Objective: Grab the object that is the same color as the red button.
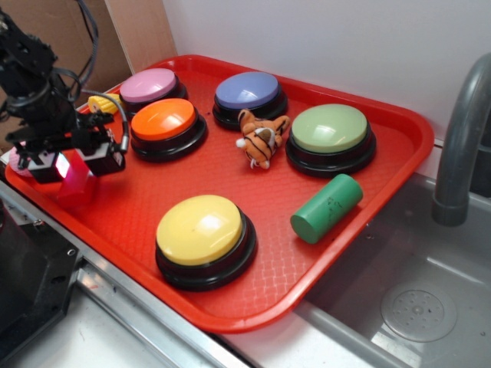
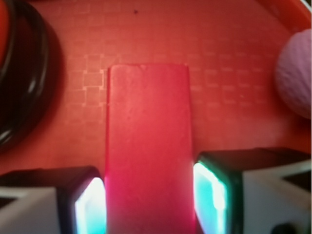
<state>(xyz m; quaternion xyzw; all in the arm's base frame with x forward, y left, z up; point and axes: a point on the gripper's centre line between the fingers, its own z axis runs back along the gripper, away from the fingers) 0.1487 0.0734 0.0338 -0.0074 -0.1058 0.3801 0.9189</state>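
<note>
Your hand (image 2: 148, 195) is clamping the red block (image 2: 148, 146), pads (image 2: 210, 195) pressing both long sides. It's sitting at the tray's (image 1: 230, 307) left edge, rim close behind. Orange button (image 1: 165, 123) is crowding one side, pink ball (image 2: 296, 73) the other. Open tray floor is lying ahead toward the yellow button (image 1: 201, 228).

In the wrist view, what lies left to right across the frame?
Black rim of a button base → left finger pad → red rectangular block → right finger pad → pink knitted ball, all over the red tray.
</note>
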